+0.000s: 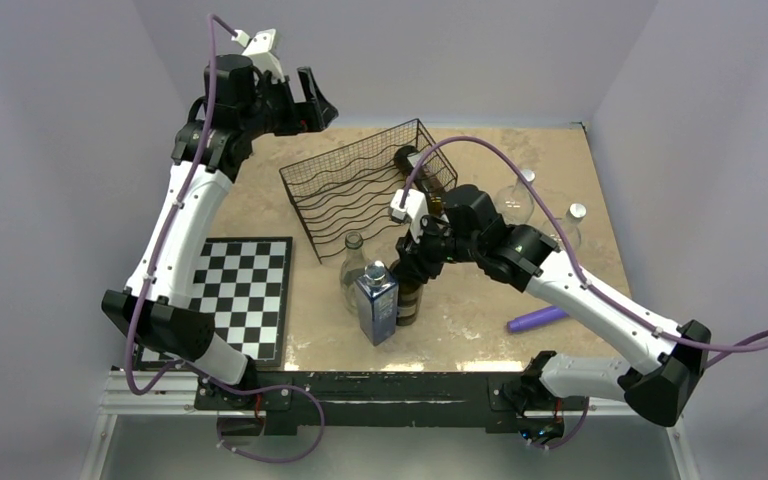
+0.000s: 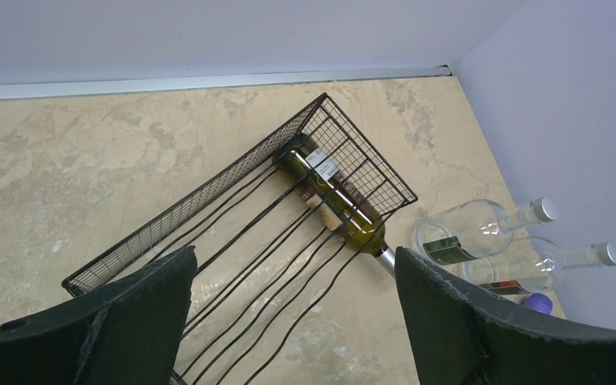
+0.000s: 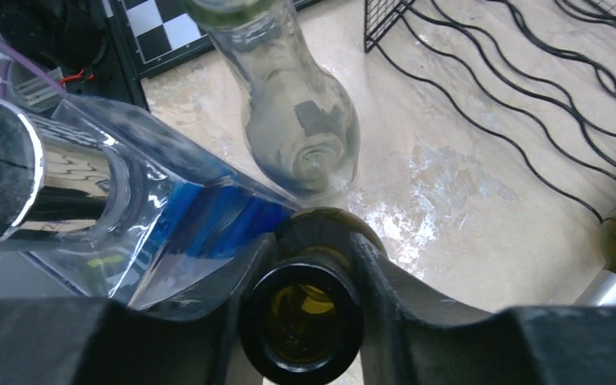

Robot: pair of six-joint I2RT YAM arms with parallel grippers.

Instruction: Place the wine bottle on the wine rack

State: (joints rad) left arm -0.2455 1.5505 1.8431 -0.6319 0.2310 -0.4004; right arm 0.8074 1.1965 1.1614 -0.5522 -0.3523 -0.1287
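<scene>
Checkerboard [image 1: 245, 295] front-L, blue btl [image 1: 376, 303] just beside clear btl [image 1: 353, 268], purple tube [image 1: 537, 319] front-R.

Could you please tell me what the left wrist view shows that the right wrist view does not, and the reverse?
Only the left wrist view: the open left gripper, the wine rack's mesh wall, and two clear capped bottles standing beside the rack. Only the right wrist view: the right gripper closed on the neck of the upright dark wine bottle, a clear glass bottle, a blue bottle with a silver cap, and the chessboard. Both: the rack's wavy wires, the green bottle lying on them, and the marbled table.
</scene>
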